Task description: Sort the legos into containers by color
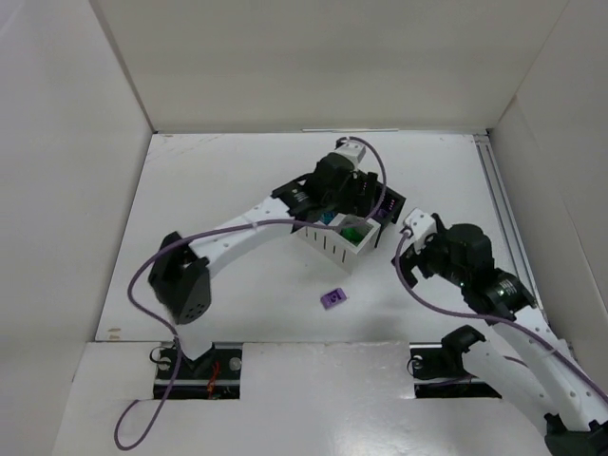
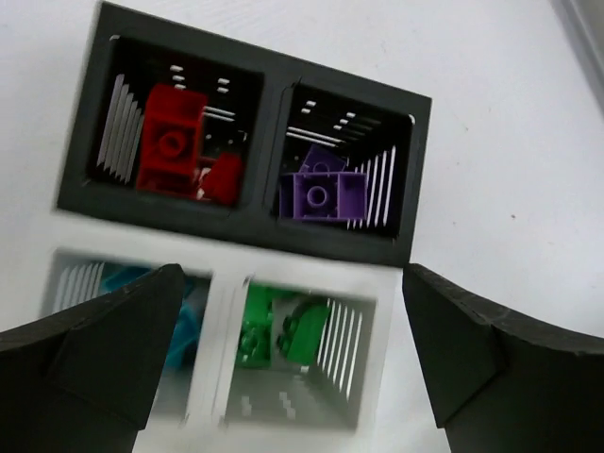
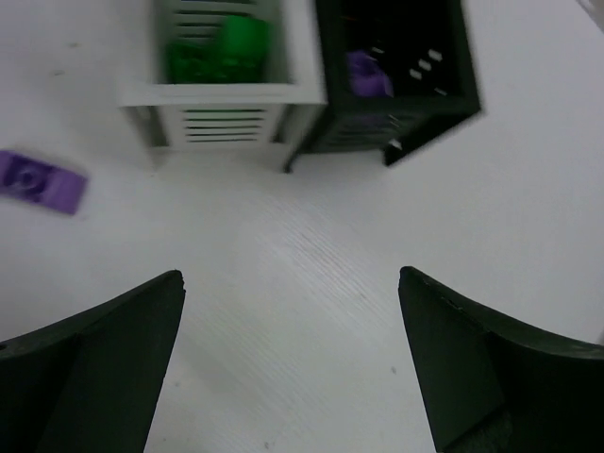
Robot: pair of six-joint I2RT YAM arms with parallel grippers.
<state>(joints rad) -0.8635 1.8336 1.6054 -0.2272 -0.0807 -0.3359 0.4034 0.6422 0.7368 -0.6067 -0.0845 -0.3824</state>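
purple lego (image 1: 332,298) lying loose on table (image 1: 218,209), near containers (image 1: 334,249) | red bricks (image 2: 172,140), purple bricks (image 2: 321,193), teal bricks (image 2: 184,321), green bricks (image 2: 278,330) sitting one colour per bin | left gripper (image 2: 293,359) hovering over bins, jaws apart, empty | right gripper (image 3: 288,359) hanging beside bins, jaws apart, empty

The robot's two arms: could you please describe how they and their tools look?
Both the left arm and the right arm have white links joined by rounded black joint housings, and each is trailed by a loose purple cable. The left tool and right tool have matte black, wedge-shaped fingers. No markings are readable.
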